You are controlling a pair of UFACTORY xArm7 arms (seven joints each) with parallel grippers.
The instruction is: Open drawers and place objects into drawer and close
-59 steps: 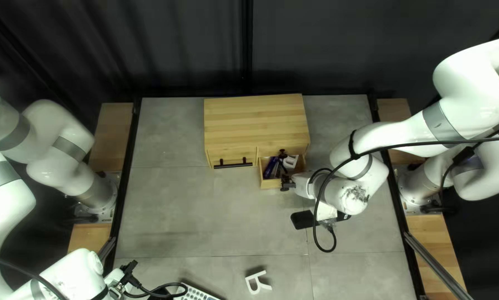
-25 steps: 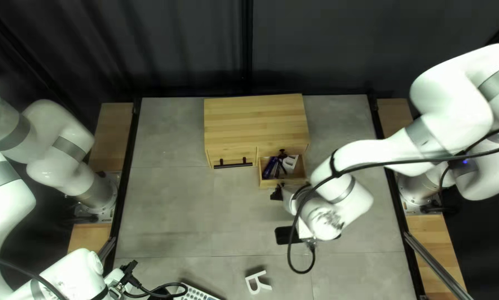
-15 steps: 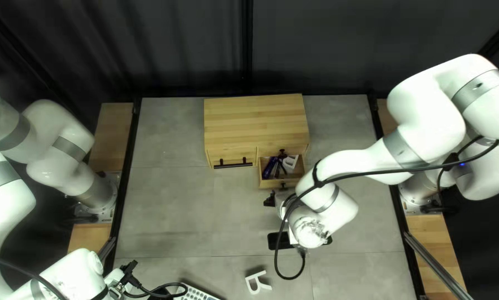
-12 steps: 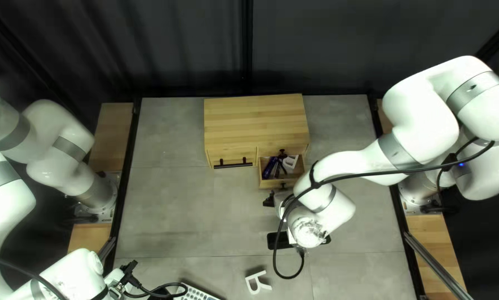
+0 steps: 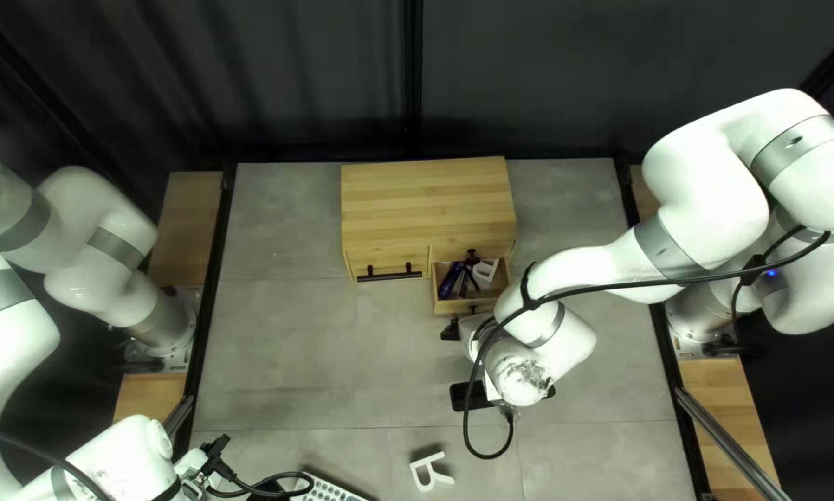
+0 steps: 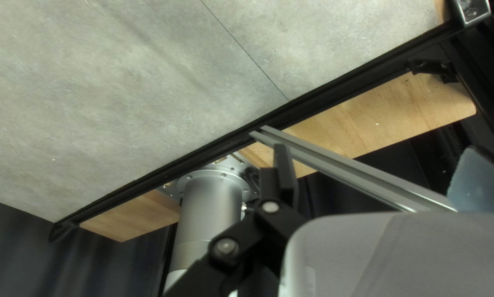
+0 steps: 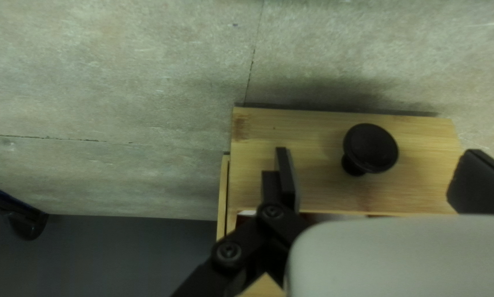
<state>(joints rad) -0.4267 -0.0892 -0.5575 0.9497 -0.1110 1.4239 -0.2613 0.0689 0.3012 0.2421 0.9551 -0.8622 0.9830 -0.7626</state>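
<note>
Fingers apart, the right gripper [image 5: 451,329] hovers near the knob [image 7: 370,147] of an open drawer [image 5: 446,307] while the left gripper [image 5: 218,447] hangs spread.

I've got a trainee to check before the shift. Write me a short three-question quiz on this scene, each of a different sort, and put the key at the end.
1. True or false: the right hand stands open.
2. Which is pulled out of the cabinet? A: the drawer with the round knob. B: the drawer with the bar handle.
3. How many white letters show in the top left view?

Key: 1 true; 2 A; 3 two.
</note>
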